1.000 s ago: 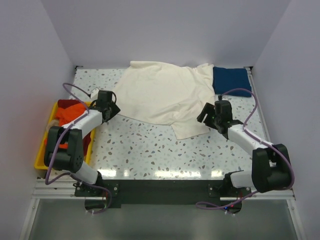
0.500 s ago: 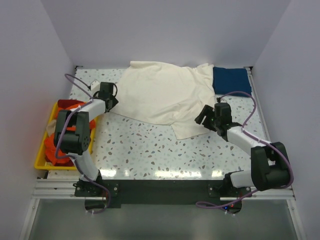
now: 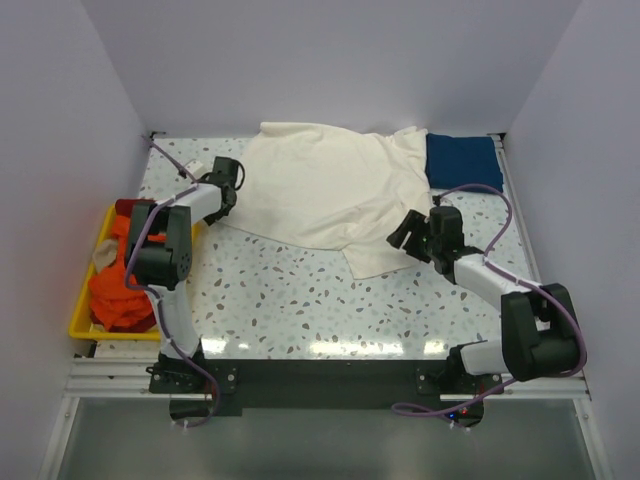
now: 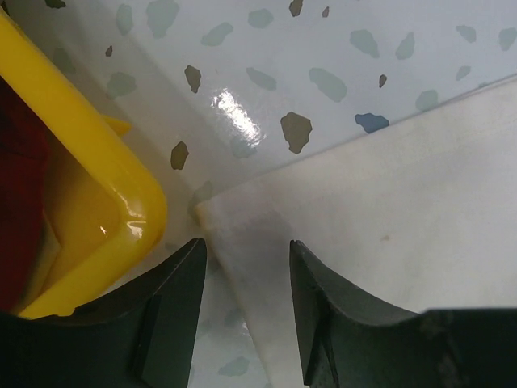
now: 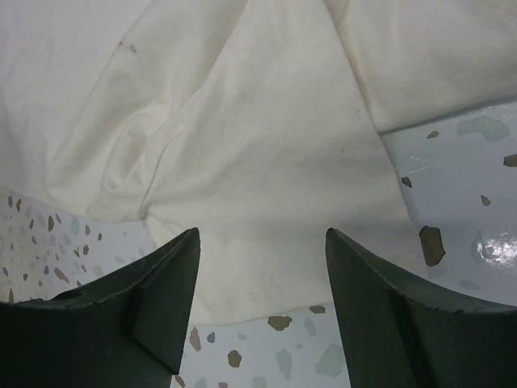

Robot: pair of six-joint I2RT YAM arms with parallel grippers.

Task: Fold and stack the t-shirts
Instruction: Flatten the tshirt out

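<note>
The cream t-shirt [image 3: 325,185] lies spread at the table's [image 3: 290,295] 12 o'clock. Left jaws stand open astride its 9 o'clock corner, right jaws open over its 5 o'clock flap. A shallow pinch could let cloth slip; the left might nudge the yellow tray [image 4: 105,178].

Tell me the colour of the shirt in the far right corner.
That t-shirt is dark blue, clearest in the top external view.

I am looking at a white speckled desk [image 3: 300,300] that is gleaming under the lights. A yellow plastic tray [image 3: 80,318] is sitting at its left edge, and pale plain walls [image 3: 330,60] are enclosing it on three sides.
</note>
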